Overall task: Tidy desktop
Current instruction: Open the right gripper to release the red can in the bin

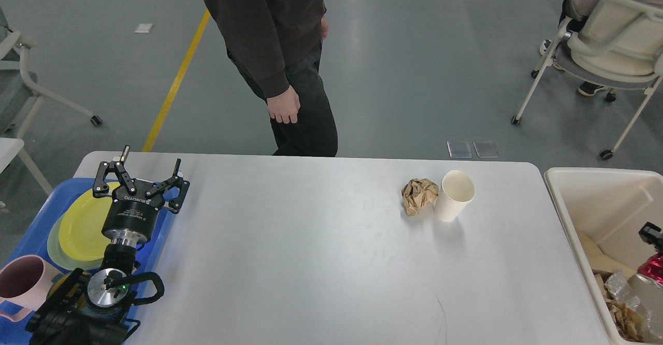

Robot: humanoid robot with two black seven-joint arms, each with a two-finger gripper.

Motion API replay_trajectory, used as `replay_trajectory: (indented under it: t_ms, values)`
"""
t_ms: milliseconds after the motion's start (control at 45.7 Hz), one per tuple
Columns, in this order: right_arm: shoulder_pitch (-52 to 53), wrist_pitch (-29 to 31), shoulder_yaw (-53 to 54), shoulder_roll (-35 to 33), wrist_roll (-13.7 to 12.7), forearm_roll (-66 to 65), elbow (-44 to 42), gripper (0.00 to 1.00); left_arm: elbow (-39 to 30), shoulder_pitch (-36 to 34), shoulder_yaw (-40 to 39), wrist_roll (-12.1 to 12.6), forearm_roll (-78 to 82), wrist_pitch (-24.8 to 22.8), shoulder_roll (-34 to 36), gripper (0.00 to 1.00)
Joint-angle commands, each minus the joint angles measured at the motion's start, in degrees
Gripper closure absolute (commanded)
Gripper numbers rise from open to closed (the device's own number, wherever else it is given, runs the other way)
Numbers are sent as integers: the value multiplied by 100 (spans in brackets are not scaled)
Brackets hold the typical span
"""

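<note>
The white desktop (311, 252) carries a crumpled brown paper ball (418, 195) and, touching its right side, an upright empty white paper cup (455, 196), both at the back right. My left gripper (150, 158) is open and empty. It hovers over the right edge of the blue tray (31, 231), above the yellow plate (85, 226) at the far left. Only a small black part of my right gripper (650, 232) shows at the right edge, over the cream bin (575, 220). Something shiny red (653, 266) lies just below it; its fingers are not visible.
The yellow plate sits on a pale green plate (56, 246), with a pink mug (23, 283) at the tray's front. The bin holds crumpled paper and foil (621, 303). A person (290, 65) stands at the table's far edge. Wheeled chairs stand at the back left and back right (611, 44).
</note>
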Motion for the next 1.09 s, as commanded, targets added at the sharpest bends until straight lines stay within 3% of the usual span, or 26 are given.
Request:
replay_trajectory:
  t_ms: [0, 88, 613, 634, 656, 678, 722, 1072]
  values:
    - [-1563, -199, 528, 895, 8, 10, -1964, 100, 0, -7, 0, 0, -2, 0, 0, 4]
    - [-2048, -304, 599, 1309, -1, 10, -2590, 100, 0, -7, 0, 0, 7, 0, 0, 4]
    - [-2303, -542, 634, 1371, -18, 10, -2599, 100, 0, -7, 0, 0, 7, 0, 0, 4]
    - [-2303, -542, 625, 1362, -18, 10, -2591, 95, 0, -7, 0, 0, 7, 0, 0, 4]
    - [-2303, -559, 617, 1353, -10, 10, -2591, 80, 0, 1, 0, 0, 7, 0, 0, 4]
    - [-2295, -577, 608, 1345, -10, 10, -2591, 58, 0, -7, 0, 0, 7, 0, 0, 4]
    - [-2260, -656, 590, 1327, 25, 10, -2591, 2, 0, -7, 0, 0, 7, 0, 0, 4]
    - [-2198, -744, 625, 1336, 26, 10, -2555, 0, 0, -7, 0, 0, 7, 0, 0, 4]
